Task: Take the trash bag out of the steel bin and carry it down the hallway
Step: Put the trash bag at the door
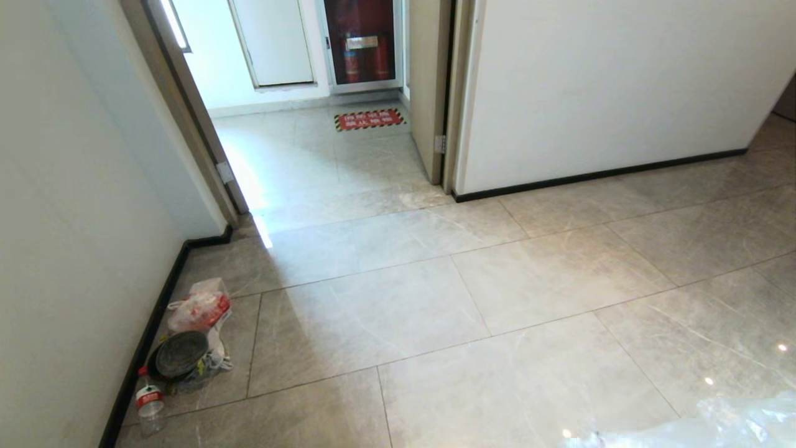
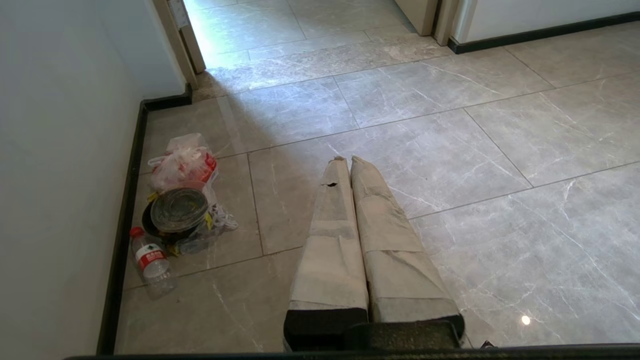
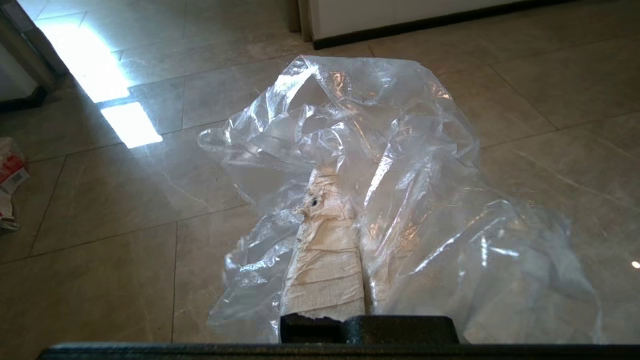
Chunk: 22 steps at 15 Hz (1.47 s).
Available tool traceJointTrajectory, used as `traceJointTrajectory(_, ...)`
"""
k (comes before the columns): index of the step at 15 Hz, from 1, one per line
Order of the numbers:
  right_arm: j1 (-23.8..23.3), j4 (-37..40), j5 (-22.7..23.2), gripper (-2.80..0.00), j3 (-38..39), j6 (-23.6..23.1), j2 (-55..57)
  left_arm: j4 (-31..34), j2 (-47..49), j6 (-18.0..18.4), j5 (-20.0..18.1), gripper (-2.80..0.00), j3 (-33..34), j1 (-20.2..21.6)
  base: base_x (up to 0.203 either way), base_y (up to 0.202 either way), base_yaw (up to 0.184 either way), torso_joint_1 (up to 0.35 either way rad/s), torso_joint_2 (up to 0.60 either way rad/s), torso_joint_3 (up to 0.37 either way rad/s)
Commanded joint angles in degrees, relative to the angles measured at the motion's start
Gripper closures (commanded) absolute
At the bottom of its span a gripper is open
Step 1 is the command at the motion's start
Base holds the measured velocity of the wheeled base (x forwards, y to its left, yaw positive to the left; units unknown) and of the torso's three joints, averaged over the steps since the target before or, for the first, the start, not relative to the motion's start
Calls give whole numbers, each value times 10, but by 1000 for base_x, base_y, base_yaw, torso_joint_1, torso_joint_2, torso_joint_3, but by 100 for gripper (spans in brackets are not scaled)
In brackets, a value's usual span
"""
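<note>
While its fingers pinch together, the right end effector [image 3: 334, 200] grips the trash bag [image 3: 400, 165], which billows around it (left end effector [image 2: 345, 162] closed, empty).

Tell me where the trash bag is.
The trash bag hangs from the shut right gripper above the hallway tiles, at the head view's lower right corner.

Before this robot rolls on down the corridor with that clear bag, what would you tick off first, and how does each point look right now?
1. Right claw shut on the trash bag: ok.
2. Left claw shut and empty: ok.
3. Bag hanging clear of the floor: cannot tell.
4. Hallway tiles ahead free of obstacles: ok.
5. Rubbish pile and water bottle by the left wall, out of the path: ok.
6. Doorway ahead open: ok.
</note>
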Motion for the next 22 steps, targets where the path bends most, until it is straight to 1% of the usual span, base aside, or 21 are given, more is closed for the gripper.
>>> traceJointTrajectory(1, 0, -1, -1, 0, 1, 2, 0, 0, 0, 0, 0, 0, 0, 0, 0, 0, 0, 0, 0, 0)
traceJointTrajectory(3, 0, -1, -1, 0, 1, 1, 0, 0, 0, 0, 0, 0, 0, 0, 0, 0, 0, 0, 0, 0)
traceJointTrajectory(5, 1, -1, -1, 0, 1, 1, 0, 0, 0, 0, 0, 0, 0, 0, 3, -4, 111, 2, 3, 3)
traceJointTrajectory(22, 0, -1, 0, 0, 1, 0, 0, 0, 0, 0, 0, 0, 0, 0, 0, -8, 174, 2, 3, 2)
